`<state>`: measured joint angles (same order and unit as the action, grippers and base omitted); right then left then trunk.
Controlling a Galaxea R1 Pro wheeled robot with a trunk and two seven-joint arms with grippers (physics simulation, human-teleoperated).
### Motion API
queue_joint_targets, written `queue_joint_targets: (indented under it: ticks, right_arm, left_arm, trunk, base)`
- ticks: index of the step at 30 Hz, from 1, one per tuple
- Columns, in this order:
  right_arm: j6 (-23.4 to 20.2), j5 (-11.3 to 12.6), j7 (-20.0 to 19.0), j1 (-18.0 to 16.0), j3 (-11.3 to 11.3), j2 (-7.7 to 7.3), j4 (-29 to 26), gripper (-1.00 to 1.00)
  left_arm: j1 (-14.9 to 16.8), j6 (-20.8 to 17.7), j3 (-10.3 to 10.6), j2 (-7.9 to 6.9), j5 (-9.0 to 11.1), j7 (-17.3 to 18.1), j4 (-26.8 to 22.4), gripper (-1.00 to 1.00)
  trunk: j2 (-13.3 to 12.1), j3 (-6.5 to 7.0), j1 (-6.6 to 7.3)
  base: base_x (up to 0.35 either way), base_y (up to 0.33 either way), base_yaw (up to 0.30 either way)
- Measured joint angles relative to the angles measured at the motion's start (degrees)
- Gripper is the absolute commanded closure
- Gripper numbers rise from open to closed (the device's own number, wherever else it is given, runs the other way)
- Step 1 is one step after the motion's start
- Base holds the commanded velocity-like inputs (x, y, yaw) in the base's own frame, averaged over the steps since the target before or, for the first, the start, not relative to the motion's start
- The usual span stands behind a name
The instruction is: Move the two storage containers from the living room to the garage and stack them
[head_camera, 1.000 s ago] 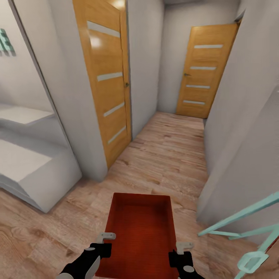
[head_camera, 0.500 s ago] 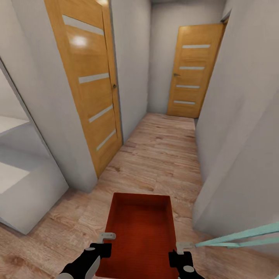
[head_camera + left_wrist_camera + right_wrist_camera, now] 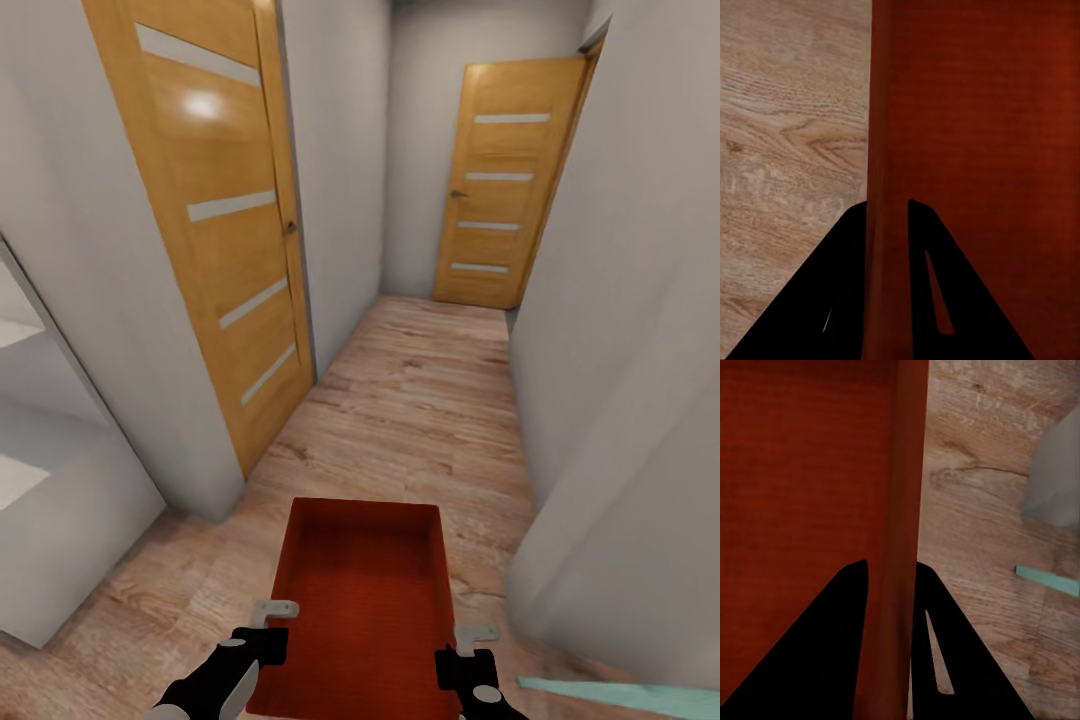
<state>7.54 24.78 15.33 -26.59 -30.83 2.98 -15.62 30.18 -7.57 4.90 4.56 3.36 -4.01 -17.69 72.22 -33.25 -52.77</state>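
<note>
Your left pincer point(image 3: 272, 622) is clamped on the left wall of the orange-red ribbed lidless storage container point(image 3: 362, 600), one finger inside and one outside, and your right pincer point(image 3: 470, 645) pinches the right wall the same way, so the bin hangs level between both arms, above the light wood plank floor point(image 3: 420, 400). You look to be in the carrying step, in a narrow white-walled hallway, with the garage not yet in sight. The next move calls for driving straight on towards the far orange-wood door with frosted strips point(image 3: 505, 185). Watch the nearer orange-wood door point(image 3: 225, 220) and wall corner on your left, the white wall point(image 3: 620, 400) close on your right, and a pale teal bar point(image 3: 620, 695) low at the right.
</note>
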Motion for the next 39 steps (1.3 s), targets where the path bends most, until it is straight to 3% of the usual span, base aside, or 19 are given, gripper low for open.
queue_joint_targets:
  ticks: [22, 32, 39]
  right_arm:
    - [0.0, 0.0, 0.0, 0.0, 0.0, 0.03, 0.1, 1.0]
    - [0.0, 0.0, 0.0, 0.0, 0.0, 0.01, 0.1, 1.0]
    - [0.0, 0.0, 0.0, 0.0, 0.0, 0.02, 0.1, 1.0]
  left_arm:
    - [0.0, 0.0, 0.0, 0.0, 0.0, 0.0, 0.1, 1.0]
    - [0.0, 0.0, 0.0, 0.01, 0.0, 0.0, 0.1, 1.0]
    - [0.0, 0.0, 0.0, 0.0, 0.0, 0.0, 0.1, 1.0]
  trunk:
    - [0.0, 0.0, 0.0]
    - [0.0, 0.0, 0.0]
    - [0.0, 0.0, 0.0]
  base:
    - [0.323, 0.0, -0.003]
    - [0.323, 0.0, -0.235]
    - [0.323, 0.0, -0.038]
